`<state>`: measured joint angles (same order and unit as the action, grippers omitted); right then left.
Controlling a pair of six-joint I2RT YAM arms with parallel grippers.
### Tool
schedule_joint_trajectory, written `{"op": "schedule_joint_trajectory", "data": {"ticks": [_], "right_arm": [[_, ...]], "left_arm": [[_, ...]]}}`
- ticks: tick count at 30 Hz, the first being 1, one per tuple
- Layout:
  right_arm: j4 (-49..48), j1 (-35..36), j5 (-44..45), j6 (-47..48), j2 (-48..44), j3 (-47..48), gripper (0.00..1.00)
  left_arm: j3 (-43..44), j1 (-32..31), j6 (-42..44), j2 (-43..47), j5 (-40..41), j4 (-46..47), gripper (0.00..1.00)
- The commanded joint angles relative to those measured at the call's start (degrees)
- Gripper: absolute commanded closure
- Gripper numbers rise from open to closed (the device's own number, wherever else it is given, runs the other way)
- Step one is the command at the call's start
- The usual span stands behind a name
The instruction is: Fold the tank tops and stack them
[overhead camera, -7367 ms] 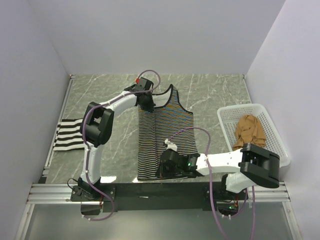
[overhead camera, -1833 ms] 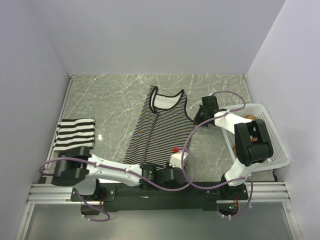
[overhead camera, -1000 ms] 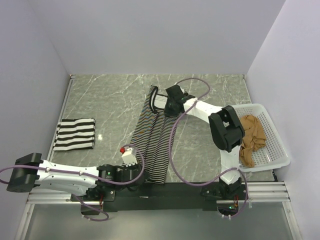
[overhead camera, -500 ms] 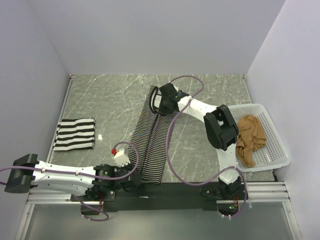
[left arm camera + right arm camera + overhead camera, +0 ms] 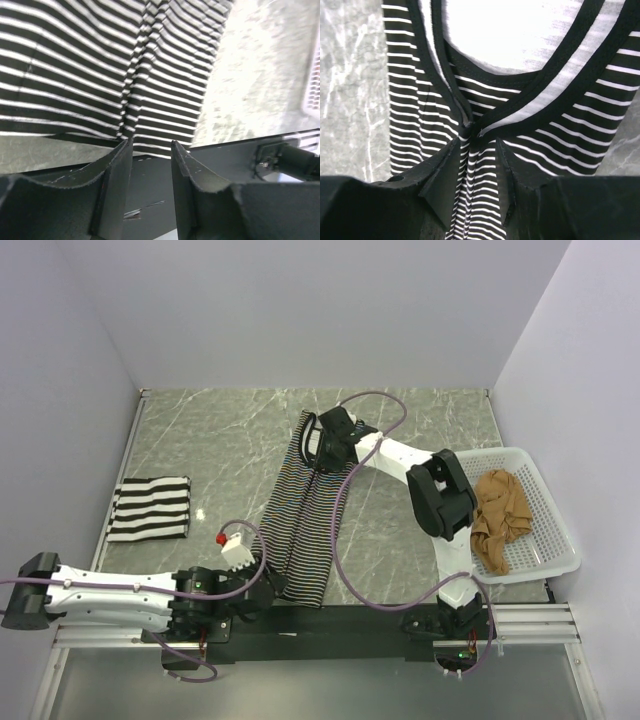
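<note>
The long thin-striped tank top [image 5: 305,530] with black trim lies folded lengthwise down the middle of the table. My right gripper [image 5: 322,452] stands open over its neckline end, and a ridge of the striped cloth [image 5: 560,130] runs loose between the parted jaws [image 5: 477,142]. My left gripper [image 5: 268,585] is open at the hem end near the front edge. In the left wrist view the hem [image 5: 75,75] lies just beyond the empty jaws [image 5: 151,144]. The bold black-and-white striped top [image 5: 150,508] sits folded at the left. The tan-brown top [image 5: 500,520] lies crumpled in the basket.
A white mesh basket [image 5: 555,540] stands at the right edge of the table. The black mounting rail [image 5: 330,620] runs along the front, just under the hem. Grey walls close in the left, back and right sides.
Both grippers have opened and let go of the thin-striped top, which now rests folded lengthwise. The left arm has drawn back toward the front edge and slightly to the left.
</note>
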<state>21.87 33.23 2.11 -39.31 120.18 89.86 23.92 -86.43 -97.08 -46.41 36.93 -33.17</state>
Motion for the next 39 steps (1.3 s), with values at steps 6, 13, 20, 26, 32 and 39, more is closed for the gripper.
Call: {"op": "schedule_joint_trajectory", "data": {"ticks": [6,13,20,26,32,39], "right_arm": [[-1.5,0.3,3.1,0.1,-10.5,-4.2,0.59],[-1.3,-0.2,9.3,-0.1,-17.4,-14.1,0.59],[-3.5,-3.4,10.6,-0.1,-21.1,-23.8,0.58],[-5.7,-5.9,8.0,0.9,-20.6,-26.9,0.57],[-6.7,-7.8,5.7,1.7,-18.0,-27.0,0.55],[-6.6,-8.7,3.1,2.0,-11.7,-22.8,0.54]], "left_arm": [[5.3,2.1,8.6,3.8,5.4,-1.4,0.55],[6.6,23.5,31.5,3.2,-10.5,12.1,0.56],[11.1,39.4,42.5,-5.1,-24.6,19.8,0.55],[14.9,52.1,46.9,-13.3,-36.5,24.2,0.58],[20.1,58.7,49.1,-22.3,-42.5,26.6,0.58],[22.3,62.8,50.0,-26.4,-45.5,28.8,0.59]]}}
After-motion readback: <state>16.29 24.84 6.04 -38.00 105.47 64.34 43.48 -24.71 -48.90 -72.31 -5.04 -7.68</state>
